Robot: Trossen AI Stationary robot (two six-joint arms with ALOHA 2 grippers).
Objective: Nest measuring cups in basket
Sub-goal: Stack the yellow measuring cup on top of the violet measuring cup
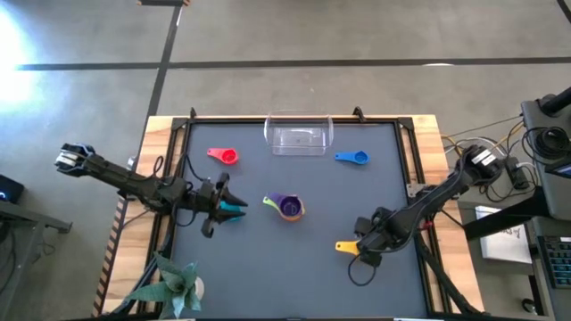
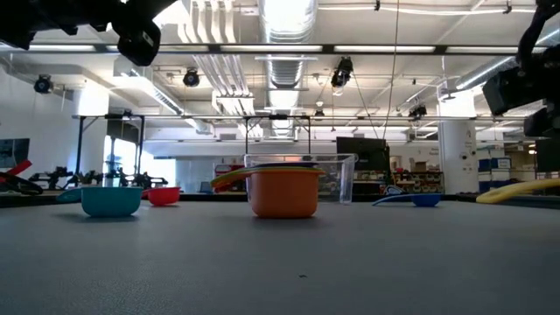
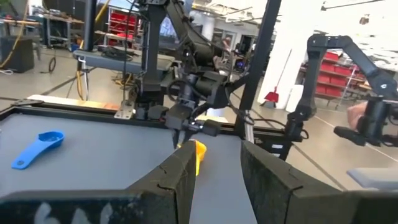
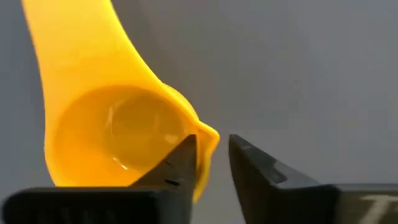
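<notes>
The clear basket [image 1: 298,135] stands at the table's far edge. A red cup [image 1: 223,156] and a blue cup [image 1: 352,158] rest on their bases to its left and right. Mid-table, a purple cup [image 1: 289,207] sits nested in an orange one [image 2: 284,191], with a green handle [image 1: 270,202] sticking out. The light blue cup [image 1: 235,211] rests on the table. My left gripper [image 1: 223,207] hovers open over it, and the cup is hidden in the left wrist view. My right gripper [image 1: 364,247] is at the yellow cup [image 1: 348,247], near the table's right. My right gripper is closing on the yellow cup's rim [image 4: 208,138], on the side away from the handle. One finger [image 4: 183,158] is inside the bowl and the other outside, coming from above. The cup is tilted, with its handle end [image 2: 483,198] the lower, close to the table.
A potted plant [image 1: 174,285] stands at the near left corner. A raised dark frame [image 1: 406,152] runs round the table. Cables and equipment [image 1: 535,143] lie off the right side. There is bare grey surface along the near edge.
</notes>
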